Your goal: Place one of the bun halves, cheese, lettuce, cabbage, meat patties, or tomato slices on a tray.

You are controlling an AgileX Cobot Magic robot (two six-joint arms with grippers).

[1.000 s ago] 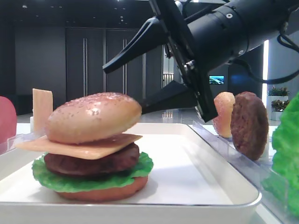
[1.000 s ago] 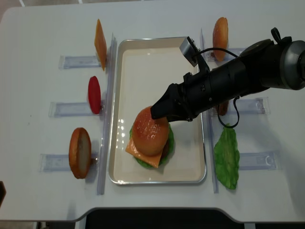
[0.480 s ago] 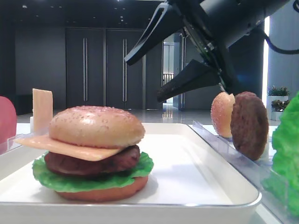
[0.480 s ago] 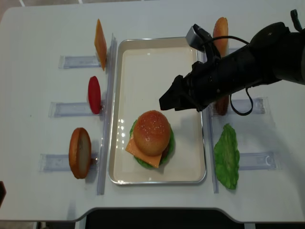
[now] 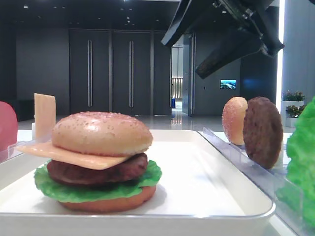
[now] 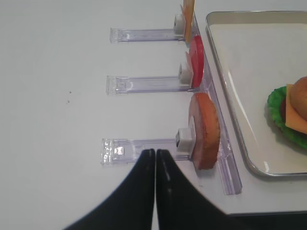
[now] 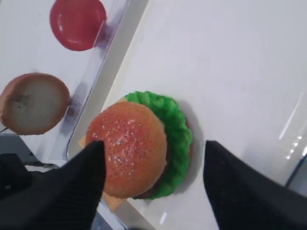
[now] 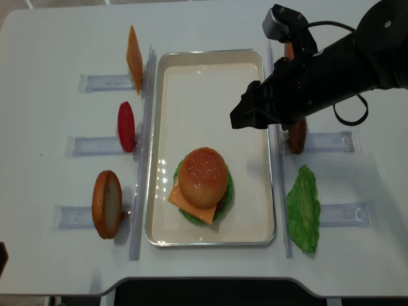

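You have the domed sesame-speckled top bun (image 8: 203, 177) capping the stack on the white rectangular tray (image 8: 210, 70); it looks light, rigid and smooth, so take it across the dome's sides, the right gripper (image 8: 245, 115) above it with jaws apart and empty, the left gripper (image 6: 156, 160) pressed together.

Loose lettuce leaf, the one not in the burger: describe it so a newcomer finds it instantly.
Start at the white tray in the middle of the table. Just right of its near-right corner, past the clear rack rail, a bright green ruffled lettuce leaf lies on its own. The brown meat patty behind it stands on edge in a rack; the leaf is the only green thing outside the tray.
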